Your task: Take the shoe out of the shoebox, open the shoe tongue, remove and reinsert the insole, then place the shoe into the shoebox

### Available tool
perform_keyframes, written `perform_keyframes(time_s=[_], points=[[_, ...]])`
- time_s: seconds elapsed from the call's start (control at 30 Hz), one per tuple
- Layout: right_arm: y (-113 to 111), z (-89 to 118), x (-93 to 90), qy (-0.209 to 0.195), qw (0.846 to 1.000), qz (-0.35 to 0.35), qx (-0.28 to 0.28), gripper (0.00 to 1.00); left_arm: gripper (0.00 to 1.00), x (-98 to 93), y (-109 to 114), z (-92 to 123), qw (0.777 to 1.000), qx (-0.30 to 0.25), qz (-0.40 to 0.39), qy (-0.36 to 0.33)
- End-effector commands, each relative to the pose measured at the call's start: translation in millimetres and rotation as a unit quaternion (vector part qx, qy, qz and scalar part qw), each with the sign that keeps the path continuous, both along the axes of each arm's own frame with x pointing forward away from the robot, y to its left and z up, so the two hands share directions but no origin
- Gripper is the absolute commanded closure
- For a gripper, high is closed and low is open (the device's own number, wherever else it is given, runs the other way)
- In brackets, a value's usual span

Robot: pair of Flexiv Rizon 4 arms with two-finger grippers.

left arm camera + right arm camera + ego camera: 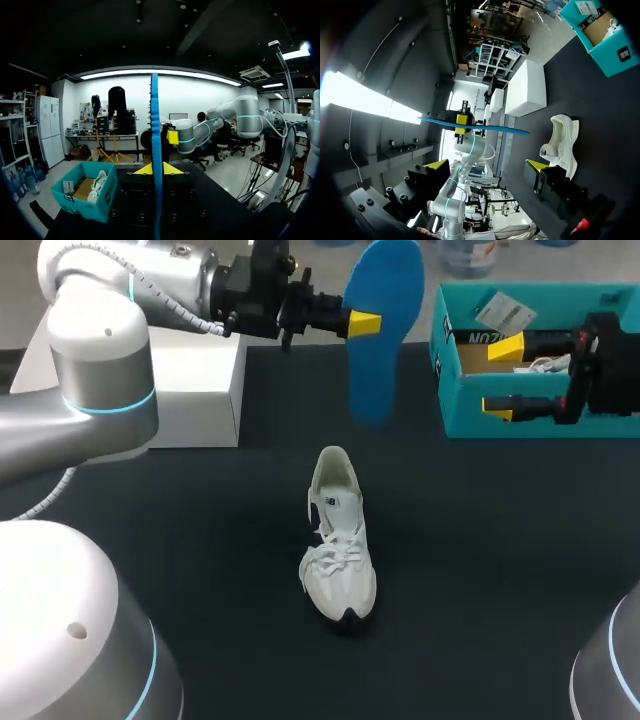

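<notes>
Step in hand: insole out, reinsertion pending. The left gripper clamps the insole aloft near the table's far edge. The shoe stands mid-table. The right gripper is wide and empty at the shoebox, far right corner. Next move likely needs the insole aligned with the shoe mouth, whose interior is hard to make out.

White lettering was seen on the shoebox inner wall, partly hidden, not legible. A white paper label w/ tiny print was noted inside the box, unreadable. A dark square mark w/ white chars was seen on its end wall, illegible. A small dark logo was noted on the shoe.
</notes>
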State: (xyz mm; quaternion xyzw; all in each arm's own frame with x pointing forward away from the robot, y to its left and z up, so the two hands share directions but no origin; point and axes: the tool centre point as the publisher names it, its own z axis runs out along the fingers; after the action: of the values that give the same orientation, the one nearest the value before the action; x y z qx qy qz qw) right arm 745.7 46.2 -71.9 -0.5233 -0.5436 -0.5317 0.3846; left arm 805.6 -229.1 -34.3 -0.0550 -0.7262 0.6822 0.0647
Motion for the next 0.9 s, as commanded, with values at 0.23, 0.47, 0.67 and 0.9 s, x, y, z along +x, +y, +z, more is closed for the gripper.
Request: perform_keyframes(time_s=[0.23,0.47,0.67,0.9], points=[[0,0,-0.1,0.001,1.0,0.0,-0.001,0.0,1.0,-0.6,-1,-5,0.954,-0.061,0.039,0.29],[0,0,-0.1,0.001,1.0,0.0,-0.001,0.0,1.0,-0.3,-3,-7,0.918,-0.015,0.064,0.391],[0,0,-0.1,0.001,1.0,0.0,-0.001,0.0,1.0,-0.7,-2,-14,0.838,0.117,0.107,0.522],[0,0,-0.1,0.001,1.0,0.0,-0.001,0.0,1.0,13.5,-4,-16,0.738,0.092,0.091,0.663]])
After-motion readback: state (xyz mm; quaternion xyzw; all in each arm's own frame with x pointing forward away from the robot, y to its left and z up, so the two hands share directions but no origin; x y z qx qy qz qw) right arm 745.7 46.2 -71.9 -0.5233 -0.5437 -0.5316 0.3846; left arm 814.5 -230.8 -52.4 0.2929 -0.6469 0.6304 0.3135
